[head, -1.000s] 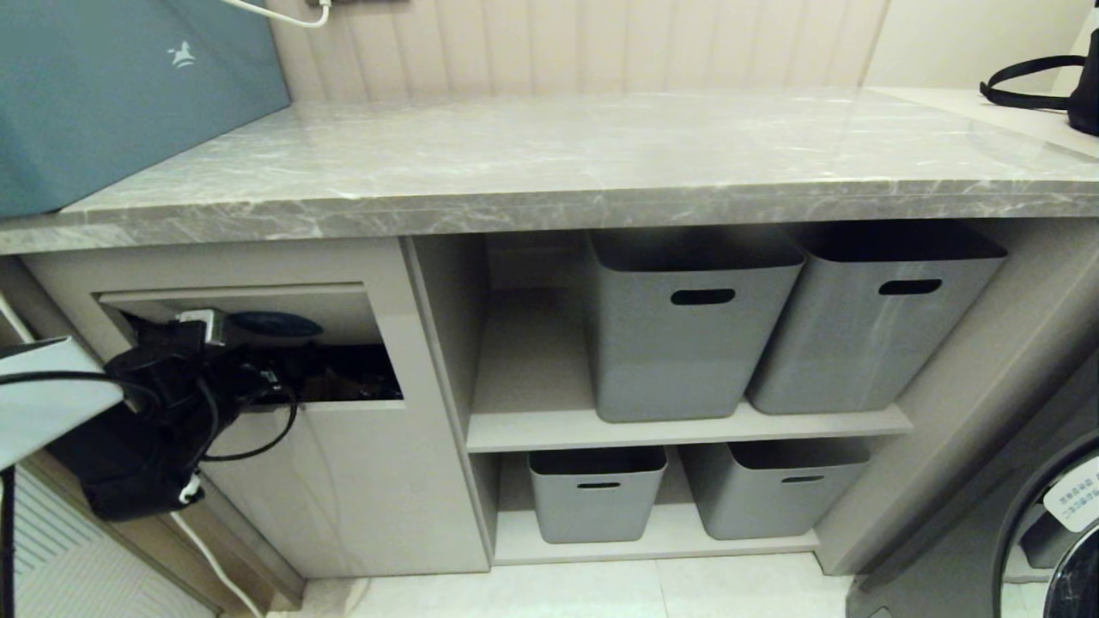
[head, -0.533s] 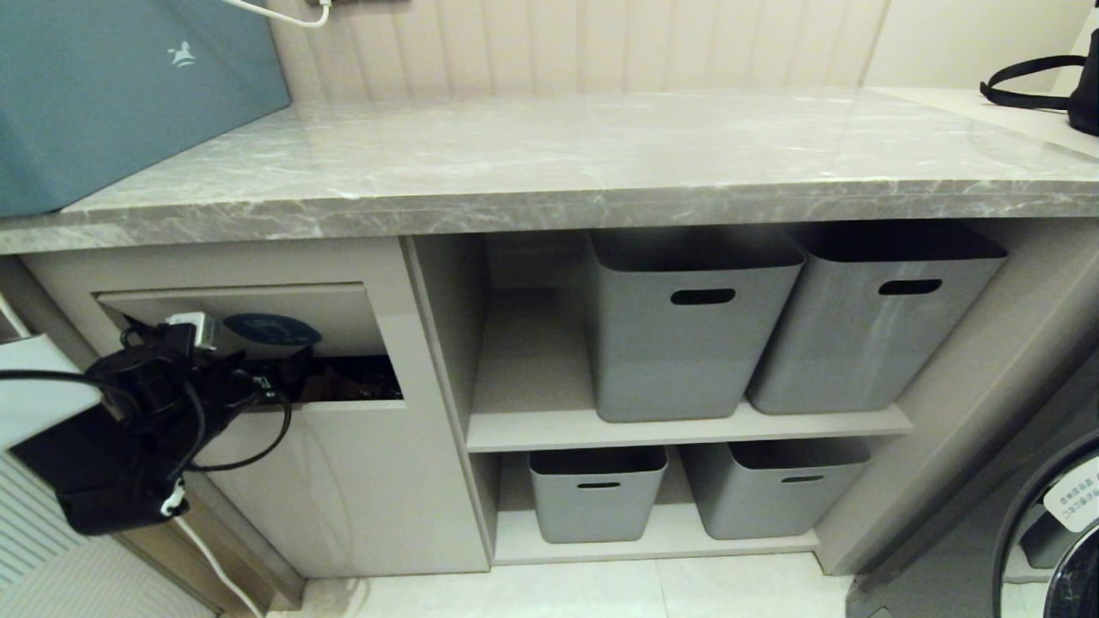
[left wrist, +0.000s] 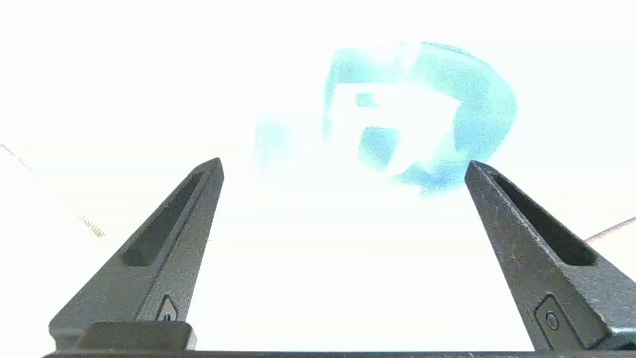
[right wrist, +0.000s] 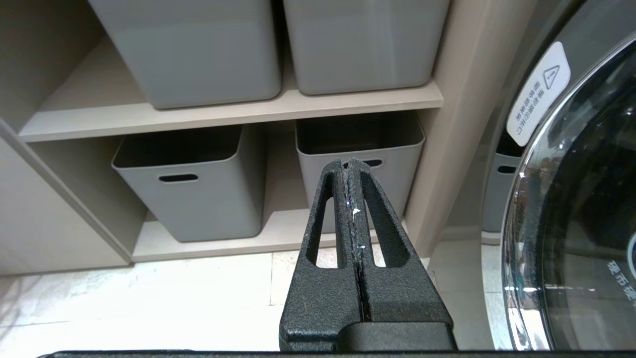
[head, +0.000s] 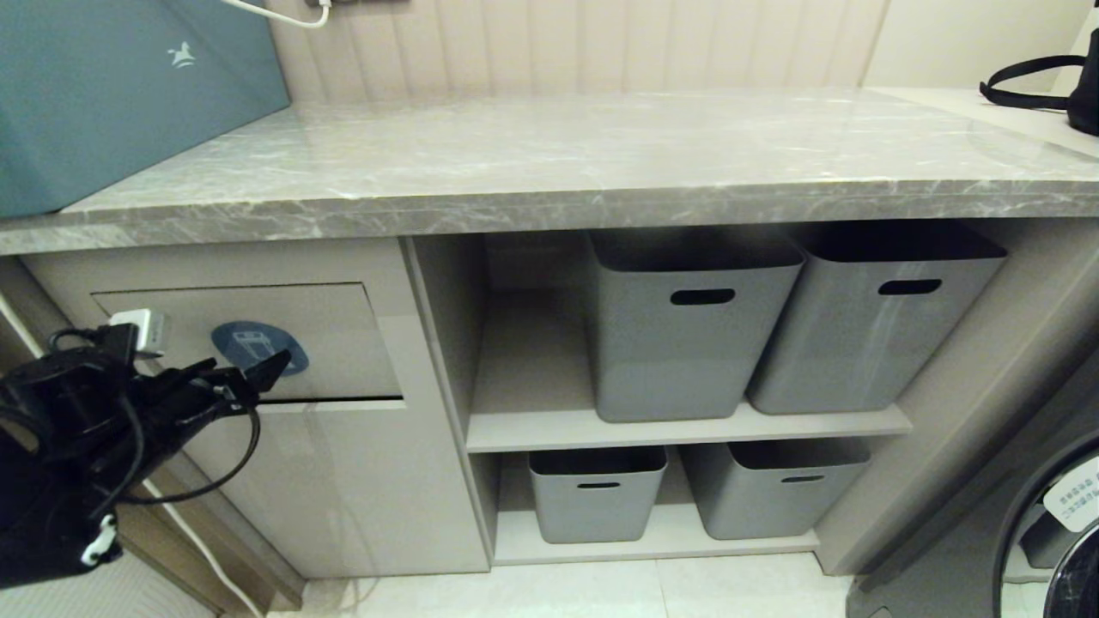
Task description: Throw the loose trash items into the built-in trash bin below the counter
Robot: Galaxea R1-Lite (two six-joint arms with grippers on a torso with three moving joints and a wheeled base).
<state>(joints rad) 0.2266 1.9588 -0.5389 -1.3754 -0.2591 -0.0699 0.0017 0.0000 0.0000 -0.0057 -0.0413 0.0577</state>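
Note:
The built-in trash bin's beige flap (head: 343, 339) sits flush in the cabinet front under the grey marbled counter (head: 549, 163). It carries a blue oval sticker (head: 258, 346). My left gripper (head: 249, 371) hovers just in front of the flap by the sticker, open and with nothing between its fingers. The left wrist view shows the same left gripper (left wrist: 344, 164) spread wide, facing the sticker (left wrist: 447, 99) at close range. My right gripper (right wrist: 349, 161) hangs parked and shut above the floor before the lower shelf. The loose trash items are out of view.
Two large grey tubs (head: 687, 335) (head: 867, 326) stand on the upper shelf and two small ones (head: 597, 493) on the lower shelf. A teal box (head: 112, 94) occupies the counter's left end. A washing machine door (head: 1056, 532) is at the right.
My left gripper has drawn back out of the bin opening, up and to the left. The flap, tilted inward before, has swung shut and hides the dark inside.

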